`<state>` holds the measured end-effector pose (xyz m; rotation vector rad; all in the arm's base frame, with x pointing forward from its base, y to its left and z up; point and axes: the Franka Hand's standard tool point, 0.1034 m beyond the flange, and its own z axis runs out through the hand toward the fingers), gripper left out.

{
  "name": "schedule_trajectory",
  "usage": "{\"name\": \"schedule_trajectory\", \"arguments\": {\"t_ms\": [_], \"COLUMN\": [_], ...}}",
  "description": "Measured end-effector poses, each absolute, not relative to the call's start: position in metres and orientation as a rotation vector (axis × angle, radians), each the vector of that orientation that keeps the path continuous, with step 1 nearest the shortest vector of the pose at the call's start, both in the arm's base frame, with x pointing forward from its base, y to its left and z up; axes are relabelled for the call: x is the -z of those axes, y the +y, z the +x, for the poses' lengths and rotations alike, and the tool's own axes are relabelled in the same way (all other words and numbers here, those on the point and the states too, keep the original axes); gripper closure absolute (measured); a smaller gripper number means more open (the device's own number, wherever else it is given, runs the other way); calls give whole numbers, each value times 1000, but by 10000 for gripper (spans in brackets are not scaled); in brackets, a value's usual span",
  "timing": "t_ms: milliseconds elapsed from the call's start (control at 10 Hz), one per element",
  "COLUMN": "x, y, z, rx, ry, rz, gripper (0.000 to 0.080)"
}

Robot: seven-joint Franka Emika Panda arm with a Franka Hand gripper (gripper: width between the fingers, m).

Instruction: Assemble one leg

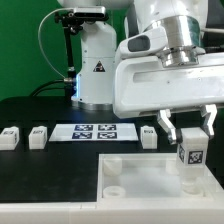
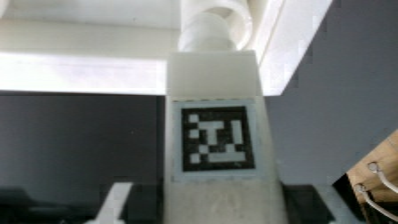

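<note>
Closest to you lies the white tray [image 1: 130, 186] at the worktop's front edge, and your fingers [image 1: 169, 126] are clamped on the leg [image 1: 190, 157], upright at its corner on the exterior view's right, so next you likely lower and twist it in.

Bright even light, washed-out whites, soft low-resolution blur in both views, heaviest around the leg [image 2: 217, 130] up close.
</note>
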<state>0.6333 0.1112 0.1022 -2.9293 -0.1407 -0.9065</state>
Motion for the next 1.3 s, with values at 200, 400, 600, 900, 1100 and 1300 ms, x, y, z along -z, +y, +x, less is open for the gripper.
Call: {"name": "schedule_trajectory", "arguments": {"t_ms": [200,400,600,900,1100,1300], "x": [-101,-98,-92,-89,-89,-89], "y": [114,116,118,117,116,116], "z": [634,632,629,630,630,630], "rx": [911,914,901,940,940,940], "ry": [-145,-148,-151,-148,-148,-148], "rz": [-2925,-2922,-2926,-2918,-2918,-2918], "gripper": [503,503,503,503,346,223]}}
